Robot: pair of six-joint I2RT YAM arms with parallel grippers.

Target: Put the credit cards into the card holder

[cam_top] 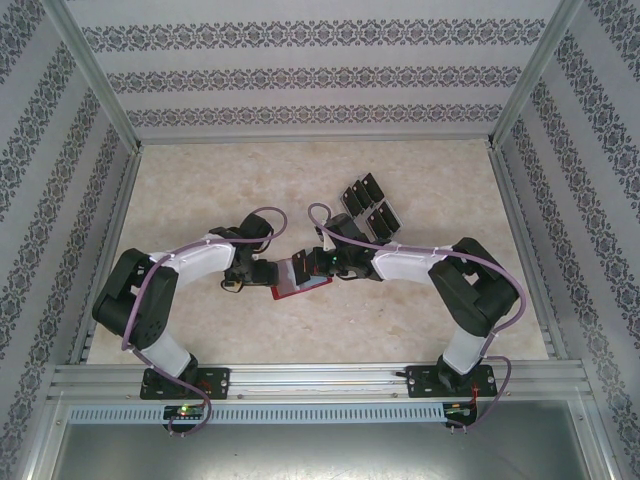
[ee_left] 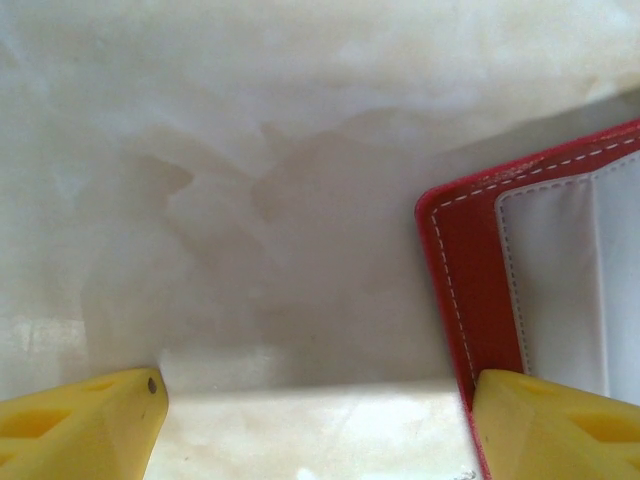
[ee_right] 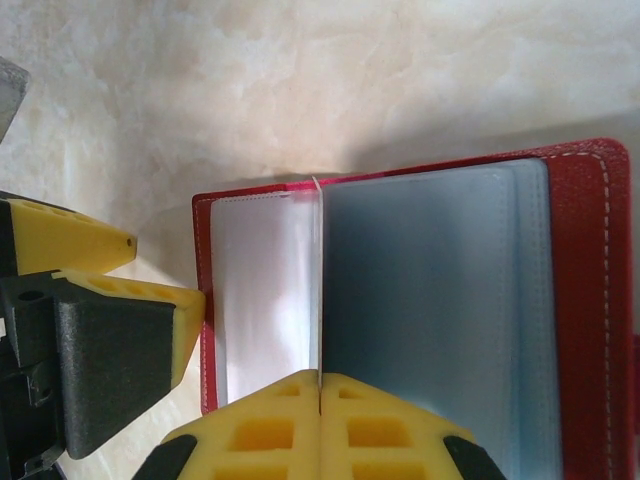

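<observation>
Card holder (ee_right: 585,300): my right fingers (ee_right: 270,430) are closed on a black credit card over it. My left fingers (ee_left: 80,425) stand apart, one at its red edge. It lies open mid-way across the table (cam_top: 200,180), toward the near edge; credit cards (cam_top: 368,205) sit just beyond, farther back.

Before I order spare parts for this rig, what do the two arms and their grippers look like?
Both the left arm and right arm have bulky black joints, white link covers and a purple cable looping outside from base to wrist. The left gripper and right gripper carry blocky yellow fingers with recessed rectangular pockets. Black bases are bolted to an aluminium rail.
</observation>
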